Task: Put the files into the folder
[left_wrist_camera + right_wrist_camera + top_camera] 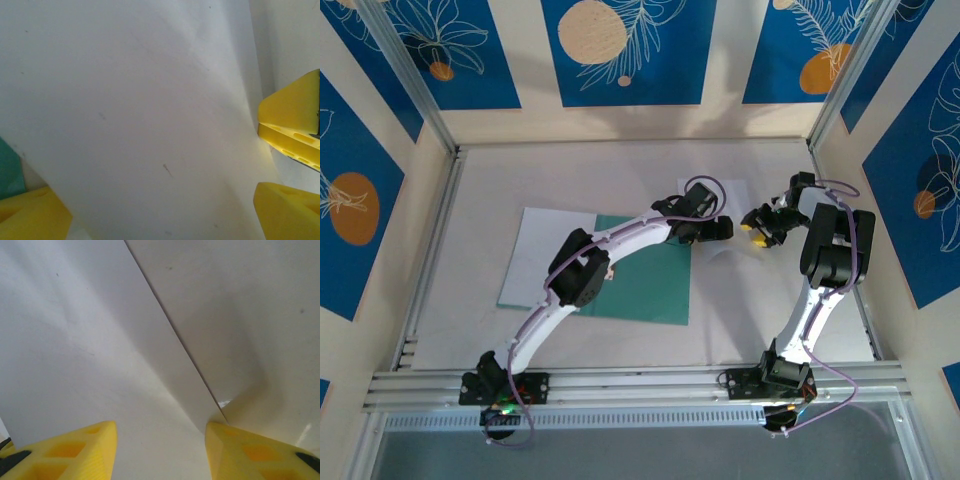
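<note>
The teal folder (645, 280) lies flat in the middle of the table, partly under my left arm. One white file (542, 252) lies along its left side. A second white file (728, 192) lies at the folder's back right corner, and both grippers meet over it. My left gripper (724, 228) hangs open and wide above this sheet (150, 110), a sliver of the folder (9, 170) at the left edge of its view. My right gripper (756, 226) faces it, jaws apart over the sheet's edge (90, 365). The right gripper's right fingertip (250, 450) sits at the sheet's corner.
The right gripper's yellow fingers (295, 125) are close to my left gripper's right fingertip (287, 210). Metal frame rails (640, 382) run along the near edge, and walls close in the table's sides and back.
</note>
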